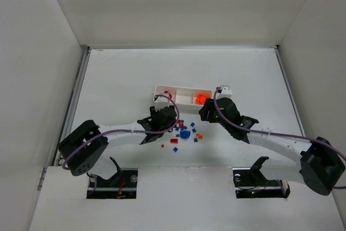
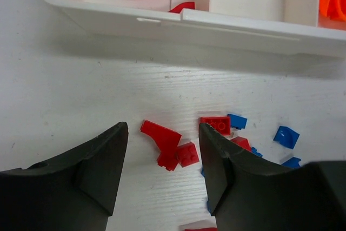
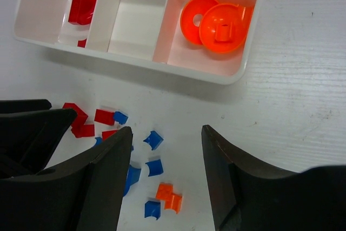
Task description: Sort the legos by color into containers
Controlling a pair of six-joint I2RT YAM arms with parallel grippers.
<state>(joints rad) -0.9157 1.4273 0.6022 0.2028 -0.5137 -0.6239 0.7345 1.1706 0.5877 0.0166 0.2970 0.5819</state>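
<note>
The legos point(image 1: 184, 130) lie scattered on the table just in front of the white tray of containers point(image 1: 184, 86). My left gripper point(image 2: 162, 128) hangs open over a red wedge piece point(image 2: 160, 134) and a small red brick point(image 2: 187, 154), touching neither. Another red brick point(image 2: 216, 124) and blue pieces point(image 2: 286, 136) lie to its right. My right gripper point(image 3: 166, 131) is open above the table, with blue pieces point(image 3: 153, 139) and an orange brick point(image 3: 168, 196) below it. The tray's left compartment holds red pieces point(image 3: 81, 6). Its right compartment holds round orange ones point(image 3: 216, 22).
White walls enclose the table on three sides. The two arms reach in from the near edge and meet close together over the pile; the left gripper's fingers point(image 3: 32, 128) show at the left of the right wrist view. A larger round blue piece point(image 1: 185, 133) sits in the pile.
</note>
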